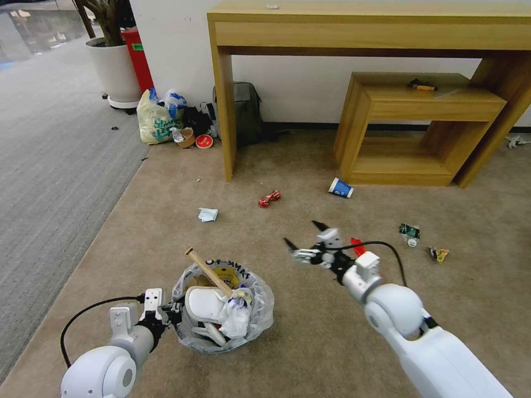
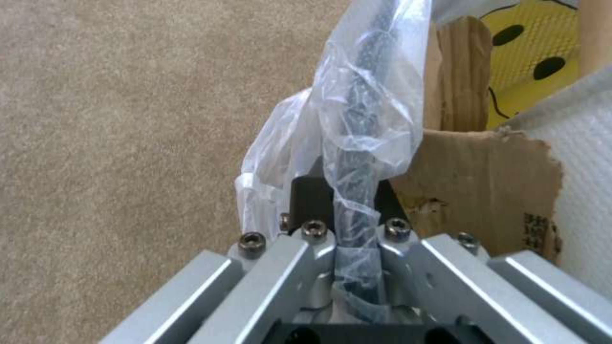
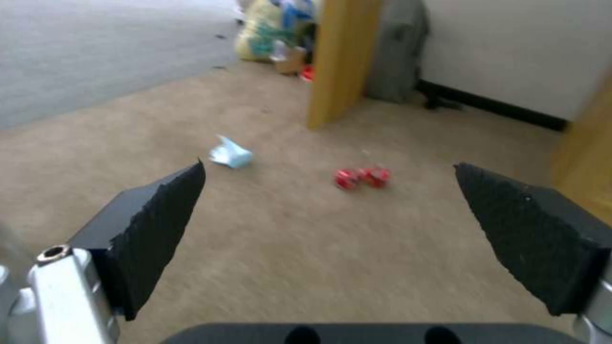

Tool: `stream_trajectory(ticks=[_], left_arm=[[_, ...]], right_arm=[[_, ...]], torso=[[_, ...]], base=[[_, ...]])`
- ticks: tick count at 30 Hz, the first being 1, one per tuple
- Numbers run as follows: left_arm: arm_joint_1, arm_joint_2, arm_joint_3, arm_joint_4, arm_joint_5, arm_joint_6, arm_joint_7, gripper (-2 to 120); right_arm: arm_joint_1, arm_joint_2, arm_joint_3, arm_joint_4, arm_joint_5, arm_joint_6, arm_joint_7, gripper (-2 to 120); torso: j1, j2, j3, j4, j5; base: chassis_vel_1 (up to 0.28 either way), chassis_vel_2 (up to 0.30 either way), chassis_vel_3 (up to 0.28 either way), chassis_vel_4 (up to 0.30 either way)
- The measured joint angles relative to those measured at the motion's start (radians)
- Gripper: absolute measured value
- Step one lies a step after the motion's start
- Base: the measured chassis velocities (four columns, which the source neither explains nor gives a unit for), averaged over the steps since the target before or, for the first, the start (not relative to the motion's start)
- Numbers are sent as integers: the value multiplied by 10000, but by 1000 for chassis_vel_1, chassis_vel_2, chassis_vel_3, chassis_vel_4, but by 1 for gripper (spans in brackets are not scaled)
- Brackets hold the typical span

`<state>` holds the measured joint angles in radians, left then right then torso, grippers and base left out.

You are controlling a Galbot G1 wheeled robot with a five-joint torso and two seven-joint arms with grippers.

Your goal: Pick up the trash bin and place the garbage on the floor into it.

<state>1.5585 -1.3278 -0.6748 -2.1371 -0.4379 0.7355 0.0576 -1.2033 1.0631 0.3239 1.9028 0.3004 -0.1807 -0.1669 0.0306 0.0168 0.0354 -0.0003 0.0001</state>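
Note:
The trash bin (image 1: pixel 264 309), with a clear crinkly bag liner, hangs just above the floor (image 1: pixel 310 342) at lower left. My left gripper (image 1: pixel 172 313) is shut on its rim (image 2: pixel 358 119); a cardboard piece (image 2: pixel 485 186) and the bag's yellow face (image 2: pixel 529 57) show beside it. Inside lie a white slipper (image 1: pixel 202 304) and a wooden stick (image 1: pixel 208 271). My right gripper (image 1: pixel 300 232) hovers open and empty over the carpet, its fingertips (image 3: pixel 162 220) wide apart. Ahead of it lie crumpled paper (image 1: pixel 208 214) (image 3: pixel 229 154), a red wrapper (image 1: pixel 269 198) (image 3: pixel 361 177), a blue cup (image 1: pixel 341 188) and a green crushed bottle (image 1: pixel 410 232).
A wooden desk (image 1: pixel 223 110) and a low wooden shelf (image 1: pixel 420 127) stand against the wall. A tied yellowish bag (image 1: pixel 156 122), brown bowl (image 1: pixel 187 137), red lid (image 1: pixel 204 141) and grey backpack (image 1: pixel 246 110) sit by the desk leg. Grey ribbed carpet (image 1: pixel 50 155) lies left.

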Motion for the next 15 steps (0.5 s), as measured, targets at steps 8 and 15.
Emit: stream_trajectory(ticks=[8, 15], left_arm=[[117, -27, 11, -97, 3, 0, 6, 0], [250, -56, 43, -210, 36, 0, 24, 0]], right_arm=[[-884, 832, 1127, -95, -502, 291, -278, 100], [-1257, 1062, 1704, 64, -508, 355, -356, 100]], torso=[[0, 0, 0, 1, 0], [0, 0, 0, 3, -1]], base=[[0, 0, 0, 0], [-5, -4, 8, 7]])
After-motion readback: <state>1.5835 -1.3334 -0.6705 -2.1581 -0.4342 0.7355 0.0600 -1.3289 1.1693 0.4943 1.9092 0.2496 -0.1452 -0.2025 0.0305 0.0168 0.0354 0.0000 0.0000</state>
